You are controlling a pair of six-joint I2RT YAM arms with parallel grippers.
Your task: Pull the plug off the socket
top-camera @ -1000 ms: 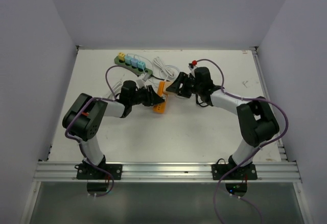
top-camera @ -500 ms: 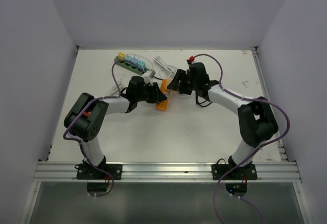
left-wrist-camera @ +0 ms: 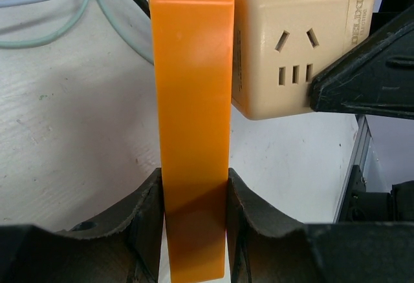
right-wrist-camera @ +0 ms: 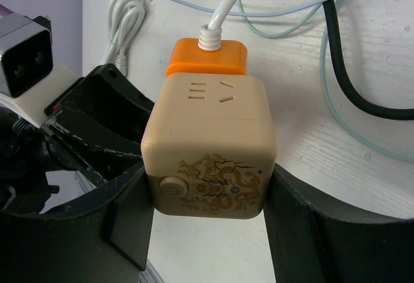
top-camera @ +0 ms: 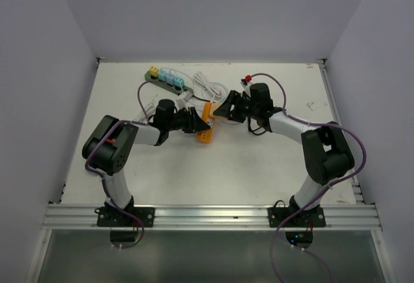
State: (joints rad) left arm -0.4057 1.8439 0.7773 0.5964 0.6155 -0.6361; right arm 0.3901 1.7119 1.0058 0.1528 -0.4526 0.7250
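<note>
The socket, a dark-green power strip (top-camera: 148,77), lies at the back left with a yellow plug (top-camera: 153,71) and light-blue plugs in it; neither gripper is near it. My left gripper (top-camera: 197,123) (left-wrist-camera: 194,225) is shut on an orange strip (top-camera: 206,124) (left-wrist-camera: 192,102) standing on its edge. A beige cube adapter (top-camera: 218,110) (right-wrist-camera: 210,147) sits flush against the orange strip's face. My right gripper (top-camera: 224,110) (right-wrist-camera: 207,212) is shut on that cube from both sides. The cube (left-wrist-camera: 297,47) shows its outlets in the left wrist view.
A coiled white cord (top-camera: 206,86) lies behind the grippers. A thick black cable (right-wrist-camera: 336,57) and thin pale cables (right-wrist-camera: 284,18) run over the white table just beyond the cube. Grey walls close in the left, back and right.
Both grippers, with the orange strip and cube between them, swung a little toward the back and came partly back. Both grips stayed the same.
</note>
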